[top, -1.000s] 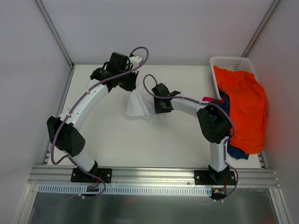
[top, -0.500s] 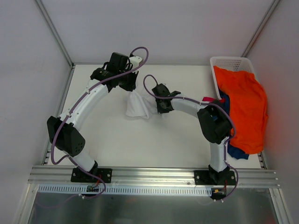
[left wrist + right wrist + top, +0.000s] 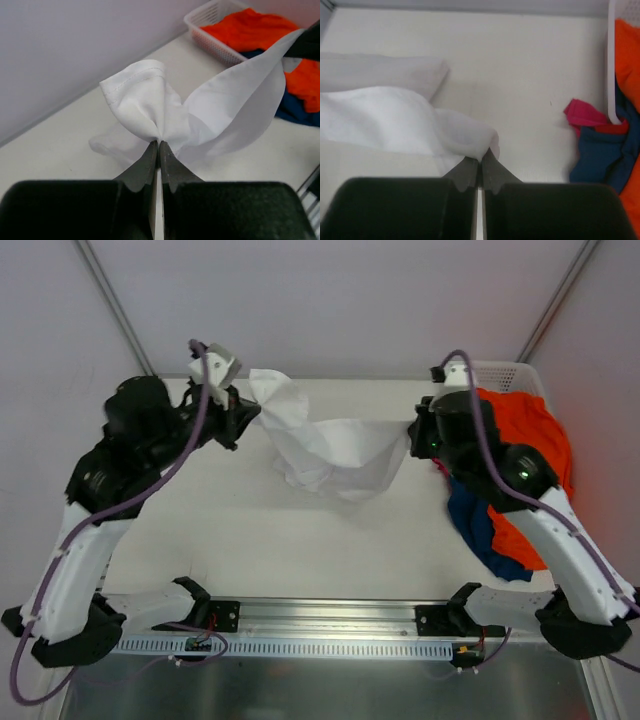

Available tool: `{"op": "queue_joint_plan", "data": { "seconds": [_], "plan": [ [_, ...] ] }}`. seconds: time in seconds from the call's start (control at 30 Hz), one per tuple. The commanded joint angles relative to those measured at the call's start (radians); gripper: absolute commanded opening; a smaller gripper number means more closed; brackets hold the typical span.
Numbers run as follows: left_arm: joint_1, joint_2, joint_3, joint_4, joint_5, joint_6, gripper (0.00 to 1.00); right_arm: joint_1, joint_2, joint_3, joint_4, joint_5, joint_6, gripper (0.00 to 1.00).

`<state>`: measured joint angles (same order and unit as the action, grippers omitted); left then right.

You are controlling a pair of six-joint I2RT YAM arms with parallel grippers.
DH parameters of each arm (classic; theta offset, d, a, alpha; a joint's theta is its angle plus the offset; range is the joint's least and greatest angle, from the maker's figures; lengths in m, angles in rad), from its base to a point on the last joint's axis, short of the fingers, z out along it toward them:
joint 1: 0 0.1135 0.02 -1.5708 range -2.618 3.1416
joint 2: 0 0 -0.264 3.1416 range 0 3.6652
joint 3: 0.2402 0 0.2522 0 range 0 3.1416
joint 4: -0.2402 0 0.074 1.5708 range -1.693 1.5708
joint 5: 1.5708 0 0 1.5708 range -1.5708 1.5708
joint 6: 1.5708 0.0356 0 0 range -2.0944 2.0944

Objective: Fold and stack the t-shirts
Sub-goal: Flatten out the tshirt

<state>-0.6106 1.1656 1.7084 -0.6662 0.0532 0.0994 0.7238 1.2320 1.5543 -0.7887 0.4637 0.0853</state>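
I have both claws pressed together on cloth. My left claw pinches a bunched, stitched edge of the white shirt right at its tips, with the fabric fanning out just ahead of them. My right claw pinches another edge of the same shirt, which trails off to the left of its tips. The shirt hangs spread between the two claws, raised at both ends and sagging in the middle, and its lower folds look to rest on the table. Ahead and to the right of the right claw, the magenta shirt lies on the table just beside the basket. The navy shirt is right in front of it, and the orange shirt spills over the basket wall.
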Motion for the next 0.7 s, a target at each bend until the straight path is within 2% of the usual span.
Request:
{"op": "queue_joint_plan", "data": {
  "seconds": [0.0,0.07,0.1,0.23,0.3,0.33,0.4,0.43,0.53,0.67],
  "plan": [
    [0.003,-0.141,0.01,0.01,0.143,-0.03,0.0,0.055,-0.084,0.113,-0.217,0.009,-0.061,0.0],
    [0.003,-0.233,-0.01,0.01,0.226,-0.012,0.0,0.092,-0.13,0.185,-0.265,-0.045,-0.079,0.01],
    [0.003,-0.268,-0.018,0.011,0.346,0.003,0.0,0.101,-0.15,0.202,-0.276,-0.072,-0.114,0.01],
    [0.005,-0.485,-0.069,0.042,0.589,0.068,0.0,0.106,-0.245,0.292,-0.325,-0.169,-0.168,0.01],
    [0.005,-0.567,-0.061,0.063,0.643,0.068,0.0,0.106,-0.299,0.363,-0.334,-0.265,-0.194,0.0],
    [0.005,-0.587,-0.05,0.066,0.686,0.059,0.0,0.106,-0.319,0.395,-0.328,-0.361,-0.2,0.01],
    [0.005,-0.629,-0.009,0.074,0.717,0.027,0.0,0.106,-0.391,0.406,-0.281,-0.48,-0.208,0.01],
    [0.006,-0.638,0.003,0.076,0.723,0.016,0.0,0.105,-0.419,0.403,-0.256,-0.599,-0.208,0.0],
    [0.026,-0.673,0.045,0.076,0.761,-0.016,0.0,0.1,-0.521,0.376,-0.16,-0.774,-0.191,0.0],
    [0.066,-0.71,0.045,0.077,0.795,-0.023,0.0,0.068,-0.656,0.264,0.006,-0.942,-0.142,0.01]
  ]
}}
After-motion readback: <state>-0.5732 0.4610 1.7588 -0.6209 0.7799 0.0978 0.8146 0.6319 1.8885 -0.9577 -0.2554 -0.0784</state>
